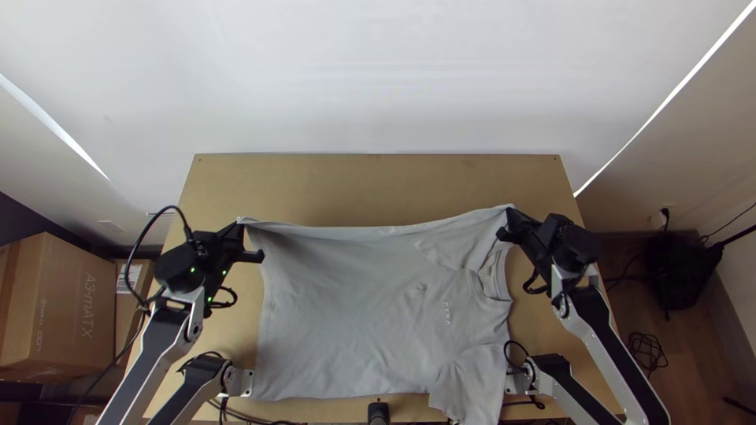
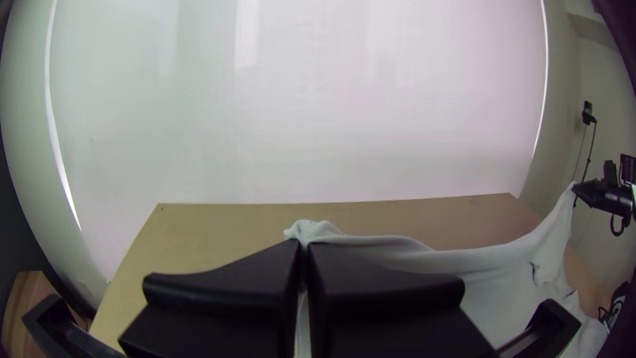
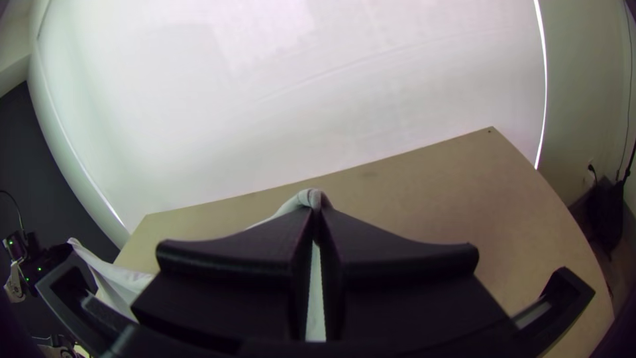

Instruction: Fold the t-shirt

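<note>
So the pale grey t-shirt [image 1: 346, 315] was spread wide across the near part of the wooden table [image 1: 370, 189], collar [image 1: 490, 285] toward the right arm's side and hem end toward the left. The left gripper [image 1: 242, 227] had its fingers pinched together on the shirt's far corner at the hem end. The right gripper [image 1: 509, 216] was clamped too, on the far edge up by the collar end (that's sleeve or shoulder, couldn't tell which). The far edge sagged a bit between the two claws, and the near sleeve [image 1: 472, 393] lay at the table's near edge.
</note>
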### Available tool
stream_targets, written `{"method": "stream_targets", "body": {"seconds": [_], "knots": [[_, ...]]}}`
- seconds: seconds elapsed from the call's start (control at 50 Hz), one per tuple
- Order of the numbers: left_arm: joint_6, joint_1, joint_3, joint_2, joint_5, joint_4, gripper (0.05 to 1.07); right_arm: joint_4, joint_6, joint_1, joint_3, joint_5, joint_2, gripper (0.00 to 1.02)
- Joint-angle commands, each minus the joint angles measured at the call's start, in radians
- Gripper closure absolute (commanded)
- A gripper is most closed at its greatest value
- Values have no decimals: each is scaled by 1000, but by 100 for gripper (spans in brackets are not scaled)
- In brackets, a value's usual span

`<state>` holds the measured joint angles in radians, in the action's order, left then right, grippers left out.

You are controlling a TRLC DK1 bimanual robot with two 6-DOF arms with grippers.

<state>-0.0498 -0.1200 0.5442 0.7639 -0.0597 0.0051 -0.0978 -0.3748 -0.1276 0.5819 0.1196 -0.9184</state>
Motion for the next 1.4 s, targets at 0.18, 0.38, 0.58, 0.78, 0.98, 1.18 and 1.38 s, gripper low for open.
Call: {"method": "stream_targets", "body": {"seconds": [0.18, 0.38, 0.58, 0.78, 0.98, 1.18, 1.38], "knots": [[-28, 68, 99, 353, 24, 173, 105, -112, -29, 13, 79, -11, -329, 100], [-47, 145, 214, 557, 57, 220, 105, -146, -27, 36, 196, -11, -553, 100], [-47, 169, 318, 713, 60, 231, 105, -145, -27, 52, 325, -11, -724, 100], [-61, 175, 441, 862, 60, 230, 105, -120, -27, 60, 467, -11, -866, 100], [-71, 175, 568, 999, 58, 220, 105, -89, -27, 66, 604, -11, -990, 100], [-79, 175, 691, 1106, 58, 196, 105, -14, -39, 80, 750, -11, -1093, 100], [-151, 180, 870, 1177, 58, -1, 105, 122, -79, 92, 901, -9, -1145, 100]]}}
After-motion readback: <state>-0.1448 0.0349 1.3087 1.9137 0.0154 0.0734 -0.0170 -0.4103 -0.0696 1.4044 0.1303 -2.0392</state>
